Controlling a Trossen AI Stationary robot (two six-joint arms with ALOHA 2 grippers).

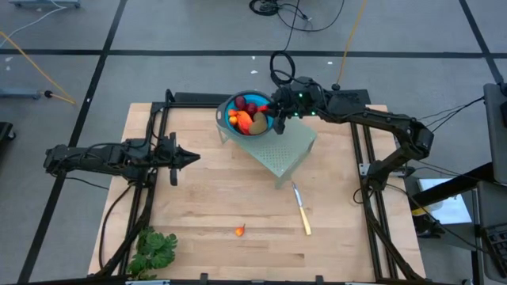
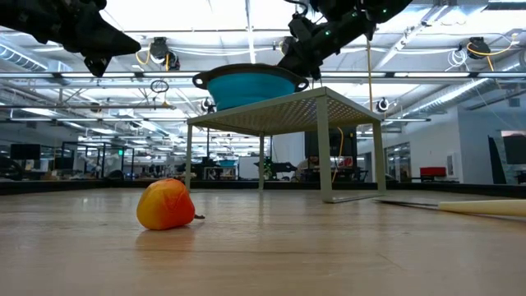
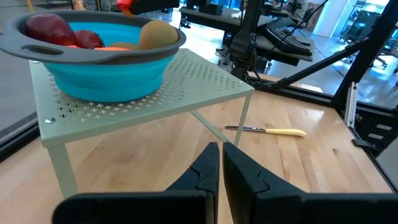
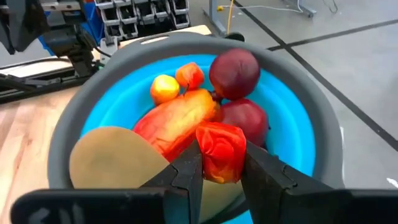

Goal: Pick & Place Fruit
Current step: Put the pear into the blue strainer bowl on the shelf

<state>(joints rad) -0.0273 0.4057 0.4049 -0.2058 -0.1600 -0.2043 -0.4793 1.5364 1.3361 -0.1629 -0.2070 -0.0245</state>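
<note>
A blue bowl with a grey rim (image 1: 234,105) stands on a pale green perforated stand (image 1: 285,150) at the table's far middle. In it lie two dark red balls (image 4: 234,71), an olive-brown oval (image 4: 109,162), a longer orange-red piece (image 4: 174,121) and small orange bits (image 4: 163,88). My right gripper (image 4: 221,171) is over the bowl, shut on a small orange-red piece (image 4: 221,149). Another small orange-red fruit (image 1: 240,230) lies on the table near the front; it also shows in the low view (image 2: 167,205). My left gripper (image 1: 192,158) is shut and empty above the table's left part. My right gripper pinches the small orange-red piece by its two opposite sides (image 4: 208,163) between its two fingers. The fingers come slanting down from the table's right side. The piece is lifted clear, just above the fruit in the bowl.
A yellow-handled knife (image 1: 302,210) lies on the table in front of the stand, right of centre. A leafy green bunch (image 1: 154,249) lies at the near left corner. Black frame rails (image 1: 146,190) run along both table sides.
</note>
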